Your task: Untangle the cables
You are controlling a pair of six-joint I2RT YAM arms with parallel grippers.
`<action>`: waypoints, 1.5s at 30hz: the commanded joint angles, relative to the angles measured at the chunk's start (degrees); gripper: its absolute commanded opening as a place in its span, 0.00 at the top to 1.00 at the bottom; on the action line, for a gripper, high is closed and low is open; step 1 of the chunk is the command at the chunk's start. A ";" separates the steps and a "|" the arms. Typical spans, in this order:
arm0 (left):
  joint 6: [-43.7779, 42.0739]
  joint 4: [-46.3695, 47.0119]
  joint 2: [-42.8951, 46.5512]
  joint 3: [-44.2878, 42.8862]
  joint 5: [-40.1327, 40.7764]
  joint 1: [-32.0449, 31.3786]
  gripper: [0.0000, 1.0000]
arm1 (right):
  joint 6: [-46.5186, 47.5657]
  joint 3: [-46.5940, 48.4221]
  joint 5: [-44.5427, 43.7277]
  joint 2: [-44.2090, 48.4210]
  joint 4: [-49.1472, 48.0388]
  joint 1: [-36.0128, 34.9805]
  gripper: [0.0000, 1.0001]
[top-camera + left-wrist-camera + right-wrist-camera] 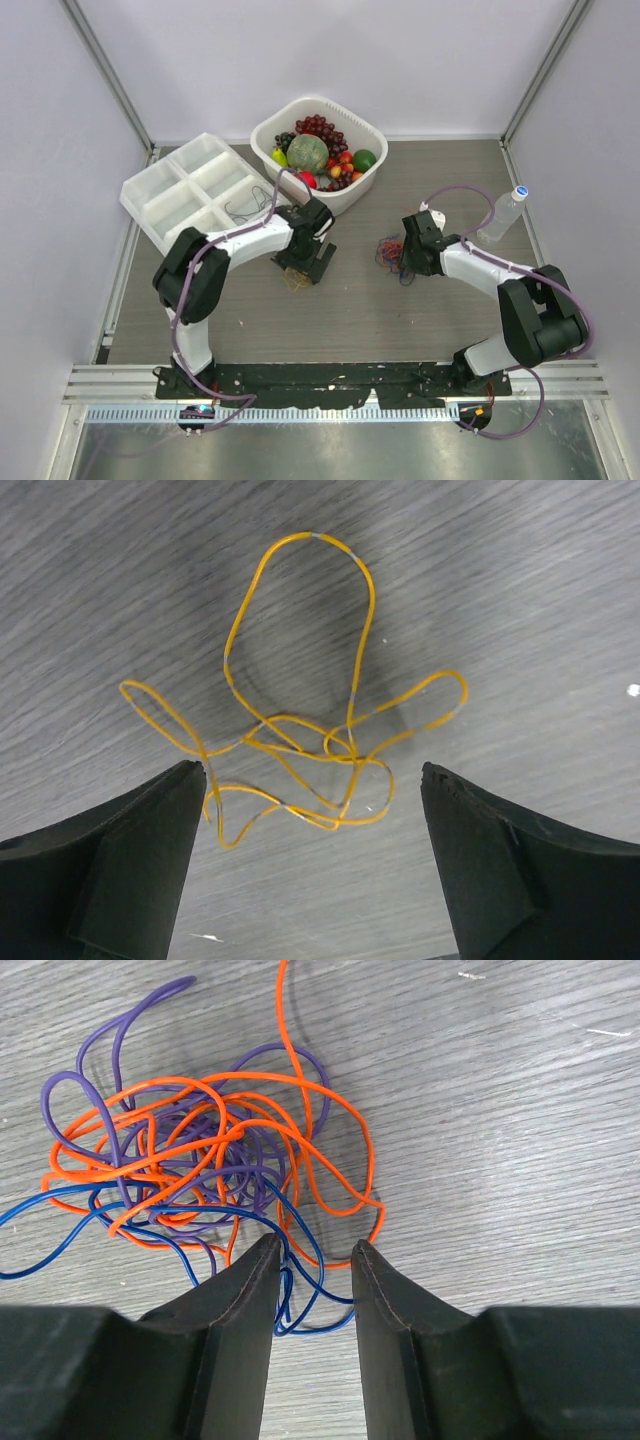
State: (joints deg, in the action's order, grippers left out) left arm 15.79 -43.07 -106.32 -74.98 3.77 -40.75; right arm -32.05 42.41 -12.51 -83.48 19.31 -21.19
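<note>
**Wires on grey tabletop**

Matte wood-grain table. Left gripper spread wide, empty, blunt black fingers flanking yellow wire: glossy, loopy, lying flat. Right gripper part open over knotted orange-purple-blue tangle; blue loops between fingers, unpinched.

Top view first: high above and behind the arms, tilted steeply down, bases along the bottom edge, the whole table in frame from far out. The left wrist camera sits close over the wood grain, facing down past the left gripper onto the yellow cable, the spot left of centre in the top view. The right wrist camera is equally close, looking past the right gripper at the orange, purple and blue tangle, right of centre in the top view.
</note>
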 commanded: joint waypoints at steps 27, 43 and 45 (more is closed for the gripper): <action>5.29 4.74 19.50 -6.21 6.53 27.37 1.00 | 3.57 3.90 0.47 -1.15 -1.03 0.10 0.60; 11.45 -2.27 -16.71 -42.16 -10.01 42.51 0.98 | 6.04 7.86 0.04 -0.55 2.13 0.10 0.59; 11.02 -4.12 -18.91 -45.24 -10.62 42.69 0.71 | 6.21 7.42 -0.58 1.12 2.83 0.01 0.59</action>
State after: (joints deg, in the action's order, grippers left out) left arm 26.59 -43.29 -123.37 -113.65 -3.51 1.32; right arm -26.89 48.86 -11.16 -86.70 20.69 -21.19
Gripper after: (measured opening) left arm 0.111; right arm 0.406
